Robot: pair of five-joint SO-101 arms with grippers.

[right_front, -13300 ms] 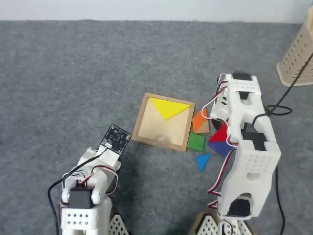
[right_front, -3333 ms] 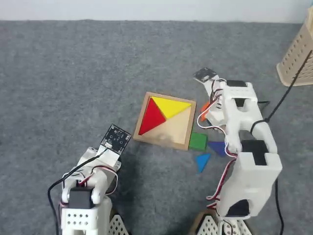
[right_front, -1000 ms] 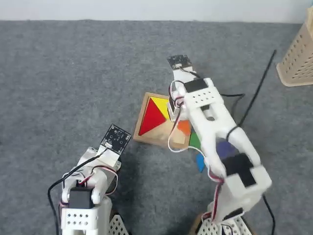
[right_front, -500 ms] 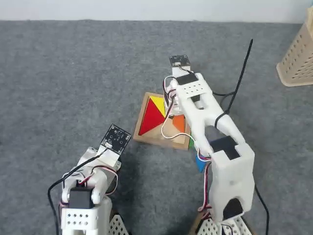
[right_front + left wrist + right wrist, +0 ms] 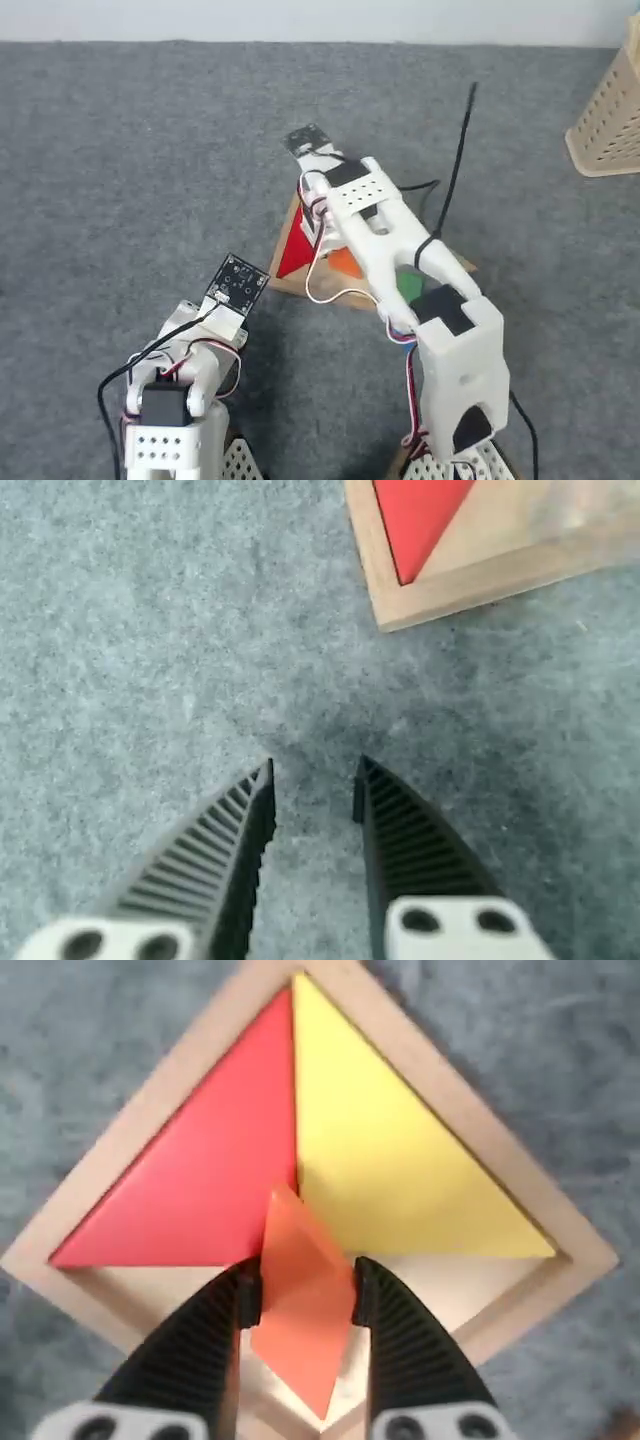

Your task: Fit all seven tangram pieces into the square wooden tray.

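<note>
Right gripper (image 5: 307, 1278) swung left over tray (image 5: 588, 1256), clamped on orange piece (image 5: 295, 1345), tip at seam between red triangle (image 5: 190, 1190) and yellow triangle (image 5: 390, 1160), left gripper (image 5: 315, 763) slightly parted, empty, near tray corner

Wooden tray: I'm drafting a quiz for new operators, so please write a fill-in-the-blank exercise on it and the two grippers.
1. The right gripper is shut on a piece coloured ______.
2. In the wooden tray, the yellow triangle lies edge to edge with a triangle coloured ______.
3. The left gripper has its jaws ______, with nothing between them.
Missing words: orange; red; open.
</note>
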